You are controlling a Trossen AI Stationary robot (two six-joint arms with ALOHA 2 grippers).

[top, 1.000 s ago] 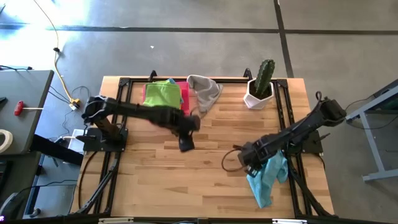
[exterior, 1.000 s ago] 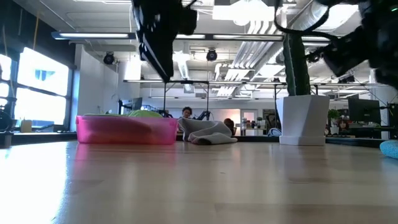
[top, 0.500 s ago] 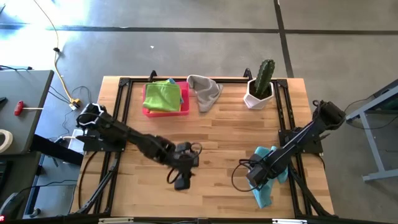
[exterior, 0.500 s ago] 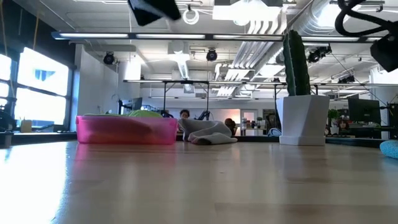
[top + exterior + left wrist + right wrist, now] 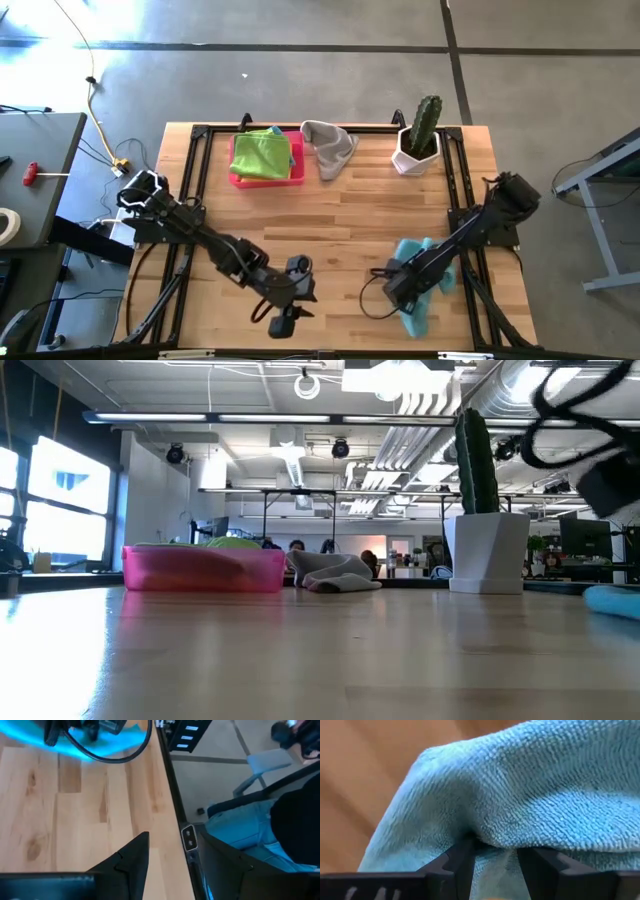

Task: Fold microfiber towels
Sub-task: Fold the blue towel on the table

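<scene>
A light blue towel (image 5: 428, 300) lies bunched at the table's near right; in the low view it shows at the right edge (image 5: 612, 600). My right gripper (image 5: 398, 290) stands over the towel's left part, its fingers partly open. My left gripper (image 5: 281, 322) hangs open over bare wood by the near edge, nothing between its fingers (image 5: 172, 840). Green and lime towels (image 5: 264, 155) lie in the pink tray (image 5: 298, 165). A grey towel (image 5: 330, 145) lies crumpled on the table beside the tray. My right gripper presses down on the light blue towel with its two fingers partly open, coming from above and pointing down. The cloth bulges up past the fingertips. The rest of the towel lies slack on the table.
A cactus in a white pot (image 5: 418, 135) stands at the far right. Black frame rails run along the table's left and right sides (image 5: 455, 200). A person's legs in blue trousers (image 5: 240, 830) show just beyond the near edge. Bare wood fills the table's middle.
My left gripper has swung from beside the pink tray across the table's middle to the near edge, turning as it went, and stays open. My right gripper has gone down and toward the near edge, drawing the light blue towel a little to the left.
</scene>
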